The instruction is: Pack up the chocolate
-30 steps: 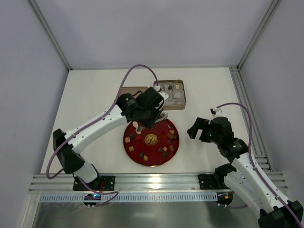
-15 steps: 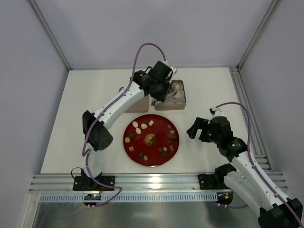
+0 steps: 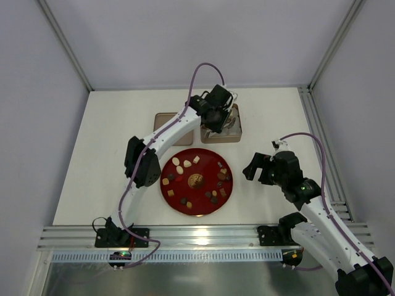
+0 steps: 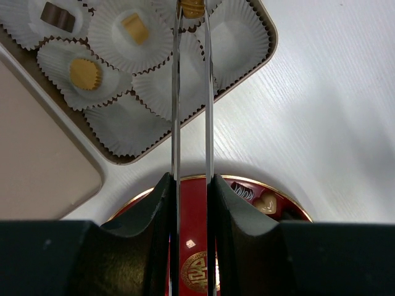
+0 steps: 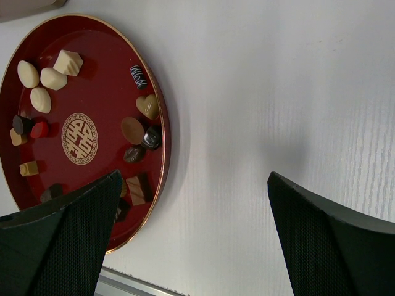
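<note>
Chocolate (image 4: 191, 6): one caramel-tan piece hangs over the paper cups (image 4: 228, 43) in the box (image 4: 126, 161); the rest lie in cups there or on the red plate (image 5: 99, 86).
Left end effector (image 4: 191, 12): nearly closed, pinching that piece.
Change: it came across from above the plate in the last second; release looks next.
Right end effector (image 5: 194, 179): spread wide, empty, above the tabletop (image 5: 278, 92).

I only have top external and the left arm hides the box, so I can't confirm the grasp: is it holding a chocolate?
Observer: Yes, the left fingers pinch a caramel-tan chocolate at their tips, above the paper cups in the box.
Operator: Any cups filled?
Observer: Three show: a dark piece, a tan square, a tan round.
Operator: And the right arm?
Observer: The right fingers are spread wide, holding nothing, over table beside the red plate.
</note>
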